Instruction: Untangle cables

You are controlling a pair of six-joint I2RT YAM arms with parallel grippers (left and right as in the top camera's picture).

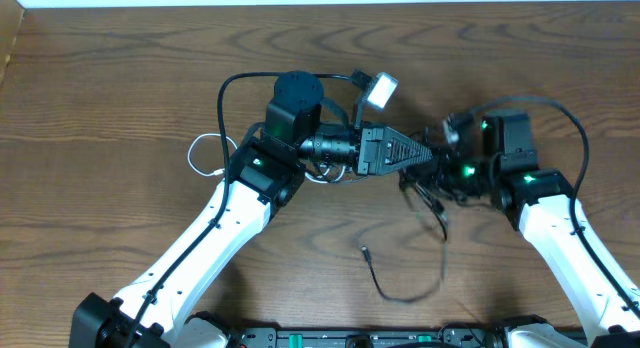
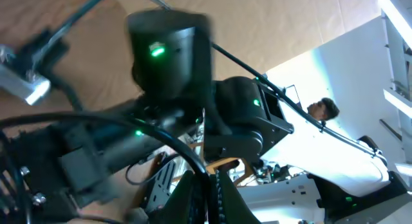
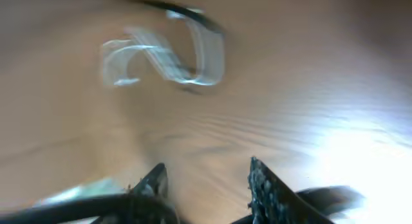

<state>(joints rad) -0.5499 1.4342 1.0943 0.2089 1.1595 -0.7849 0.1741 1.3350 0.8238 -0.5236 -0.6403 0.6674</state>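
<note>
The black cable [image 1: 441, 224] is bunched between the two grippers. From there it trails down toward the front edge and ends in a small plug [image 1: 365, 252]. The white cable [image 1: 203, 154] loops left of the left arm and passes under it. It shows blurred in the right wrist view [image 3: 174, 53]. My left gripper [image 1: 427, 156] points right and is shut on a black cable strand [image 2: 205, 165]. My right gripper [image 3: 209, 182] is open with only bare table between its fingers. In the overhead view it sits close to the bunch [image 1: 447, 170].
The wooden table [image 1: 120, 78] carries both arms. The left arm [image 1: 200, 238] crosses from the front left and the right arm [image 1: 570, 228] from the front right. Thick black robot wires [image 1: 230, 88] arch over the left wrist.
</note>
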